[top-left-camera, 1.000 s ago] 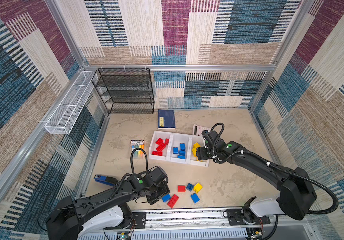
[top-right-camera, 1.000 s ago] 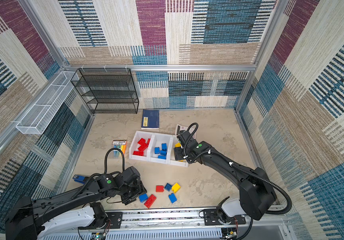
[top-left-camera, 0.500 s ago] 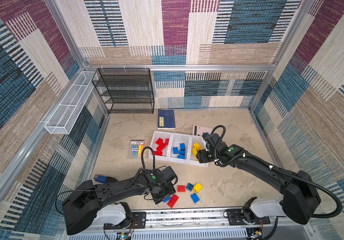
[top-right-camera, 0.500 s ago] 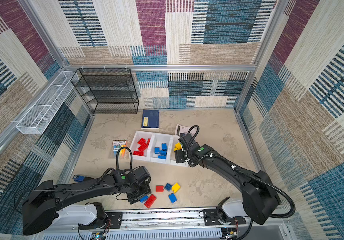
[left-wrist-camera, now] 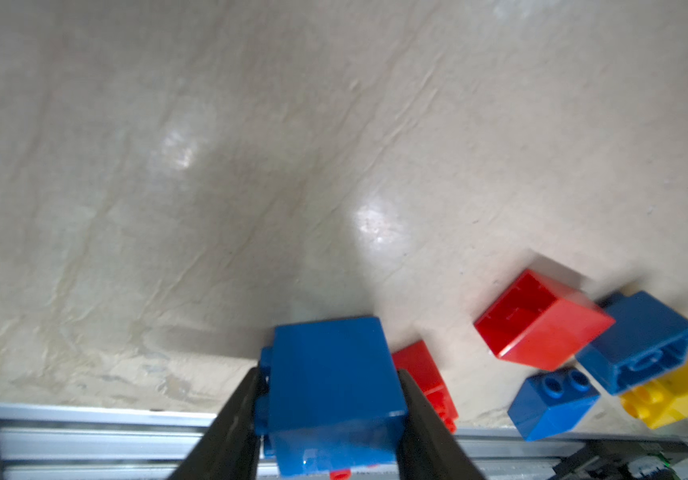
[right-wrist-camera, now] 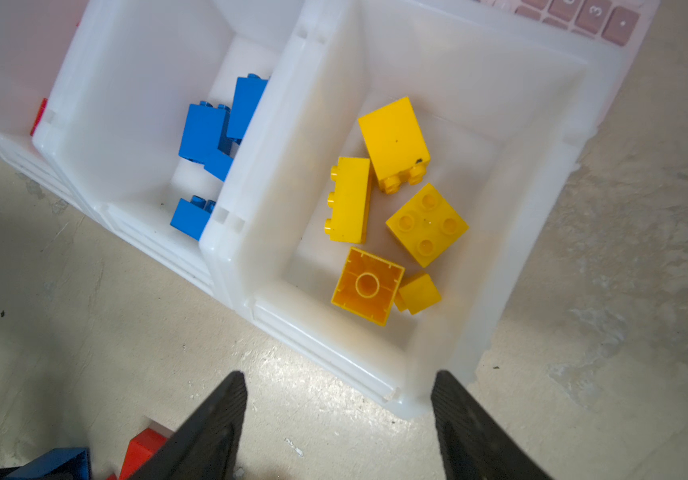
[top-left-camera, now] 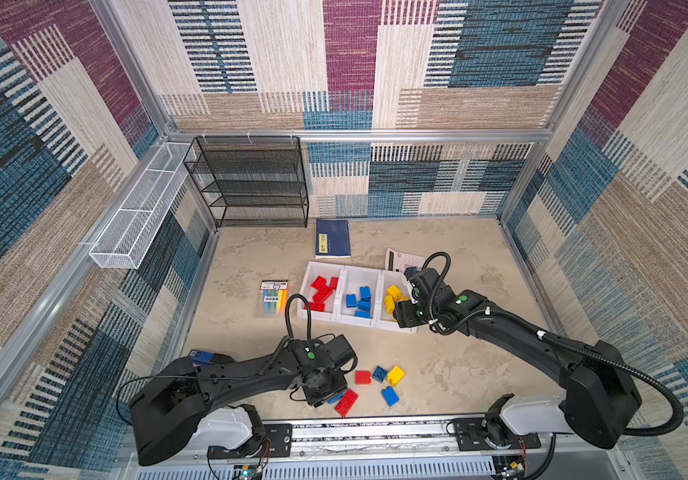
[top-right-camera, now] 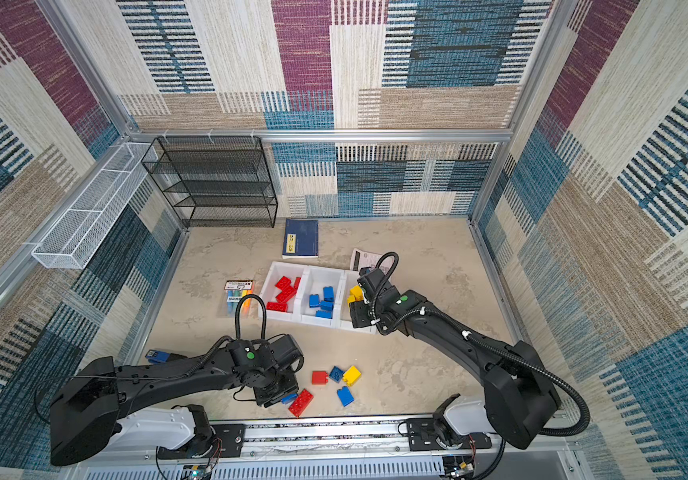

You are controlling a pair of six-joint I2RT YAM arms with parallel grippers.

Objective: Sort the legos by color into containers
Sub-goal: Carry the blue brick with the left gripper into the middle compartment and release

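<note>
- Our left gripper works low at the near edge of the table. Its jaws are closed against two opposite sides of a blue brick, a squeeze across the body that should keep it square for a lift.
- We cannot tell whether that brick has left the table.
- We judge it is bound for the middle bin, which holds only blue bricks. The left bin holds the red ones and the right bin the yellow ones.
- Our right gripper hovers at the near rim of the right bin with its jaws wide apart and nothing between them. It looks free for another pick.
- A long red brick lies just right of the gripped one, near enough to be nudged.
- Farther right wait a small red brick, then a blue brick upside down touching a yellow brick.
- A lone blue brick lies nearer, so five pieces remain unsorted.
</note>
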